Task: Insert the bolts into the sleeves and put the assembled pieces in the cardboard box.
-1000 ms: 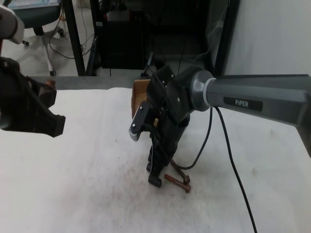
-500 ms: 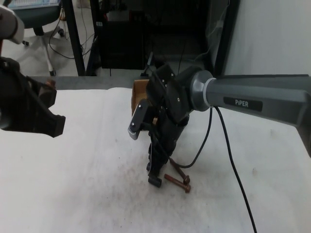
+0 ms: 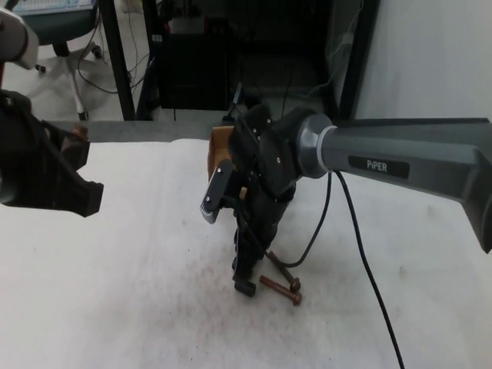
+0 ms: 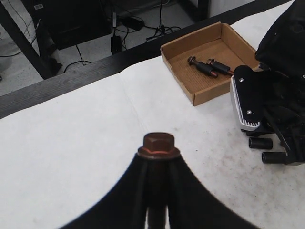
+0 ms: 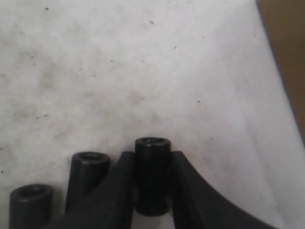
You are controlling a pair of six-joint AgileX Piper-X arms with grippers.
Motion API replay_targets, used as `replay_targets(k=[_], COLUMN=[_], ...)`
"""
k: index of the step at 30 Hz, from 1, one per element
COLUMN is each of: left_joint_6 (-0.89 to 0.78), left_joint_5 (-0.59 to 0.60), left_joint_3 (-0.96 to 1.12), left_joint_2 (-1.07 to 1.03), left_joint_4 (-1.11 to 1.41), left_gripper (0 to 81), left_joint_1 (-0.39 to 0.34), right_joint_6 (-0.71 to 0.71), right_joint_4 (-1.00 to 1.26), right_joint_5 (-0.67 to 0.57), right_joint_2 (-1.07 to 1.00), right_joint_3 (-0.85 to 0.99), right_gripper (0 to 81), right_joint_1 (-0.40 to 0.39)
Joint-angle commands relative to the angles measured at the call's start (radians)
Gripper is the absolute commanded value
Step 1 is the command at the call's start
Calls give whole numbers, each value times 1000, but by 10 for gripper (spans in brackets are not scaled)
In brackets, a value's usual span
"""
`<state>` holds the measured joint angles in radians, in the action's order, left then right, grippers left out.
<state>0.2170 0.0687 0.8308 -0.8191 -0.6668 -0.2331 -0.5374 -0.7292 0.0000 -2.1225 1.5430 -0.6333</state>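
Soft, even light on the bench, dim room behind.

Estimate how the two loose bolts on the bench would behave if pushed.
The two loose bolts look like solid metal, so probably stiff and heavy for their size. They lie on their sides, so a push likely rolls them, curving around the wider heads. The white bench cover looks soft and may slow that.

3 sleeves: one sleeve in right end effector, two beside it. 3 loose bolts: one bolt in left end effector, two beside right. 2 assembled pieces, 1 cardboard box.
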Motion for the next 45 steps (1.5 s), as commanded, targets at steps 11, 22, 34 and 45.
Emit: replay_targets(k=[11, 22, 34, 45], left_joint_6=[-168, -645, -1172, -1325], left_joint_5=[385, 846, 868, 910], left_joint_3=[-13, -79, -79, -79], left_joint_2=[31, -102, -309, -364], left_joint_4=[542, 1095, 1668, 1865], left_gripper=[4, 4, 4, 4], left_joint_1=[2, 2, 0, -19], right_joint_6=[268, 357, 621, 643], right_joint_4=[-111, 150, 1026, 1233], right_joint_5=[-256, -828, -680, -551], right_joint_2=[372, 774, 1000, 903], right_joint_3=[-12, -351, -728, -762], right_gripper=[8, 8, 8, 8], right_joint_1=[48, 75, -23, -103])
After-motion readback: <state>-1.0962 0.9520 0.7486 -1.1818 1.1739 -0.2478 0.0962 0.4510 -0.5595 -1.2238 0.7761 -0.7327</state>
